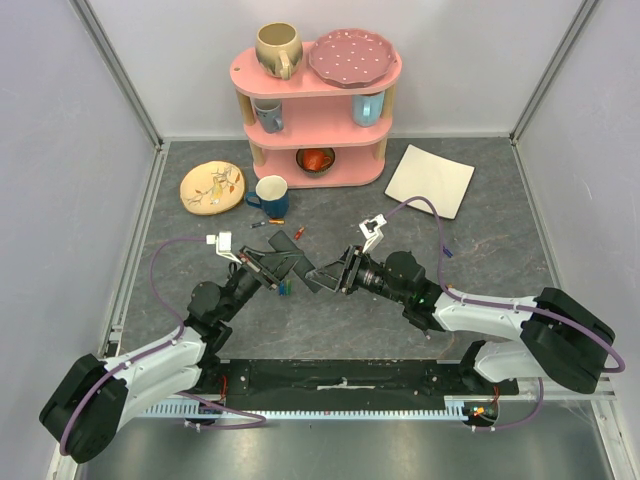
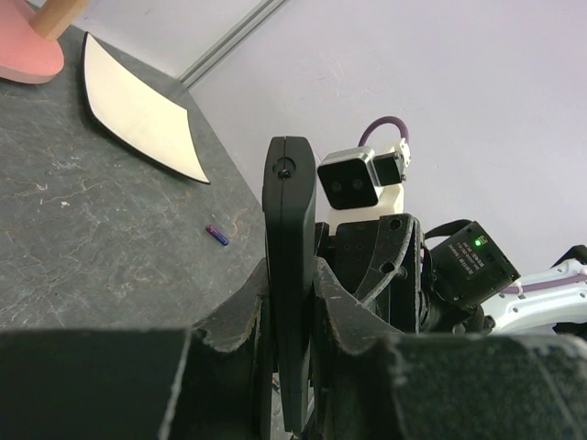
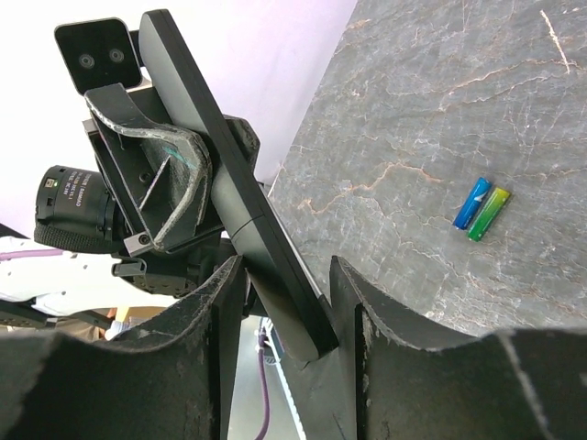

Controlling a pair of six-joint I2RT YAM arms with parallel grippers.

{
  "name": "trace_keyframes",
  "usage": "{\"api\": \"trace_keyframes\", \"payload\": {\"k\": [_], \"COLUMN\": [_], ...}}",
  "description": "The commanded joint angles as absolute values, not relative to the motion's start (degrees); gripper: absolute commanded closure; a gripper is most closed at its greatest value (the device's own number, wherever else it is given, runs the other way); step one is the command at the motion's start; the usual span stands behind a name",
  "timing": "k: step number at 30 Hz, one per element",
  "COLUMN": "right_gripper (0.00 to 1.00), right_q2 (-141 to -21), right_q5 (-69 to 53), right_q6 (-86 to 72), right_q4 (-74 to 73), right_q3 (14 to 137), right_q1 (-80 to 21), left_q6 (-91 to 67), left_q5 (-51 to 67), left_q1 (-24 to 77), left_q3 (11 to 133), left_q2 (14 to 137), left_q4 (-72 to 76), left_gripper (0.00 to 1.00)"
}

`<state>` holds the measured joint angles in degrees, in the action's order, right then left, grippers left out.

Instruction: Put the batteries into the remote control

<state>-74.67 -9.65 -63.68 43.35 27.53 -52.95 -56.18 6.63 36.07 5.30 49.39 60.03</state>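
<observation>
The black remote control (image 2: 290, 211) stands on edge, clamped between my left gripper's (image 2: 290, 293) shut jaws. In the top view the left gripper (image 1: 283, 262) holds the remote (image 1: 303, 266) above the table's middle. My right gripper (image 1: 333, 275) faces it from the right. In the right wrist view the remote (image 3: 220, 174) slants between the spread jaws of the right gripper (image 3: 284, 275), its end corner against the right finger. A blue battery (image 3: 473, 203) and a green one (image 3: 489, 213) lie side by side on the table, below the grippers (image 1: 285, 287). Another blue battery (image 2: 216, 236) lies further right.
Orange-red batteries (image 1: 275, 222) lie near a blue mug (image 1: 271, 194). A pink shelf (image 1: 318, 110) with mugs and a plate stands at the back. A yellow plate (image 1: 211, 186) lies at the back left and a white square plate (image 1: 430, 180) at the back right.
</observation>
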Motion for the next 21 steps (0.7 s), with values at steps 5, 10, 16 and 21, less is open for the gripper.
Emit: {"api": "trace_keyframes", "payload": {"k": [5,10,16,21], "right_gripper": [0.55,0.59,0.57,0.41], "right_q2": [-75.06,-74.97,-74.53,-74.71], "right_q5": [-10.28,-10.37,-10.11,-10.02], "right_q6": [-63.63,-63.72,-63.98,-64.34], "right_q4": [45.35,45.62,45.44,44.56], "right_q3": [26.19,25.84,25.93,27.16], "right_q1": [-52.56,-52.56,-52.56,-52.38], "left_q6": [-57.13,-56.95,-56.95,-57.22], "left_q5": [7.12,7.12,7.12,7.29], "left_q1": [36.21,36.21,36.21,36.39], "left_q3": [8.35,8.79,8.61,8.00], "left_q2": [49.22,49.39,50.01,50.62], "left_q4": [64.16,64.07,64.25,64.60], "left_gripper": [0.98,0.98,0.98,0.98]}}
